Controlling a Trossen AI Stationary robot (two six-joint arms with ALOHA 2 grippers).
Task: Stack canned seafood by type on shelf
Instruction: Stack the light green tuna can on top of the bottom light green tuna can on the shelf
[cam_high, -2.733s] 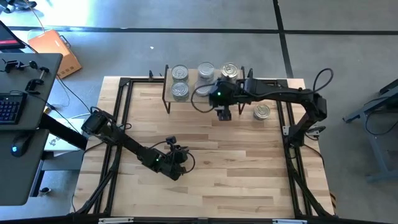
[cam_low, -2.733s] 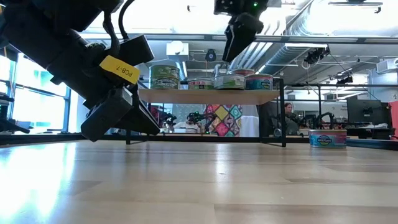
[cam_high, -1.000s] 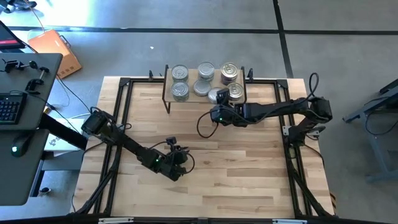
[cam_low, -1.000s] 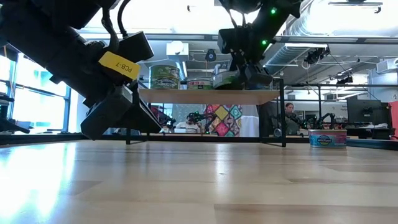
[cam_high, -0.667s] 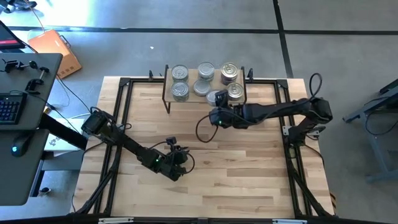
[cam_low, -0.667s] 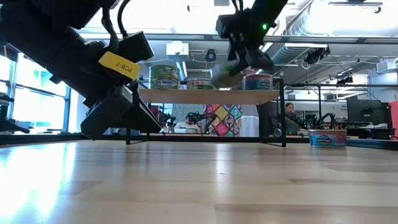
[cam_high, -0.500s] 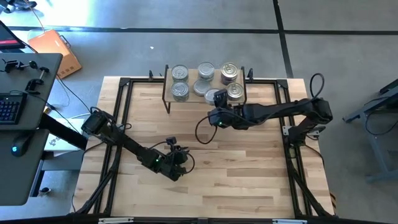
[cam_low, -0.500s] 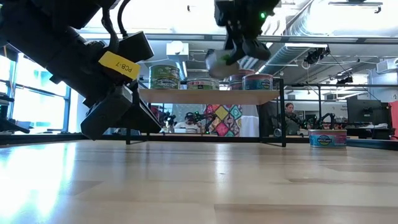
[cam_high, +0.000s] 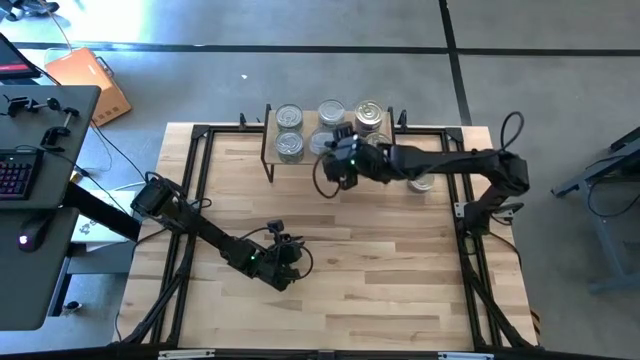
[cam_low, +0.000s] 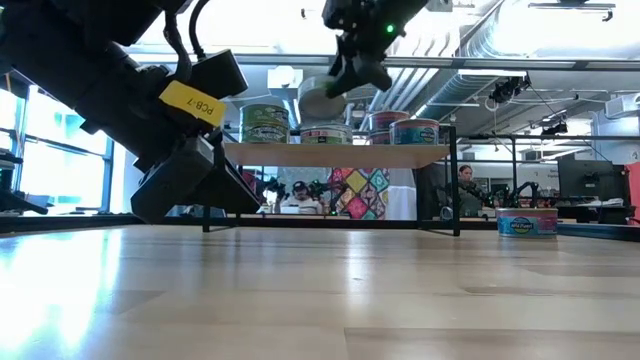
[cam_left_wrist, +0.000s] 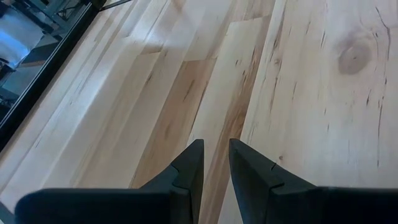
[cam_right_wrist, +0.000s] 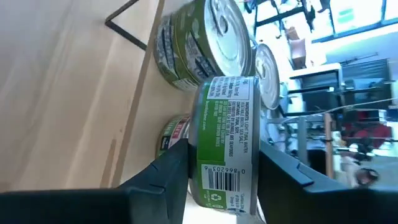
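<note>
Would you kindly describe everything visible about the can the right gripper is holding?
The held can is a flat round metal tin with a green paper label bearing small print and a barcode. The right gripper clamps it between its two dark fingers, lifted above the shelf, near its front edge and the other cans. In the low view it hangs tilted in the air, touching nothing but the fingers.

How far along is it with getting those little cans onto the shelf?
Mostly there, it seems. Several cans already sit on the shelf, some stacked two high. The right gripper holds a green-labelled can in the air at the shelf's front edge. One can waits on the table. The left gripper idles low over the table.
</note>
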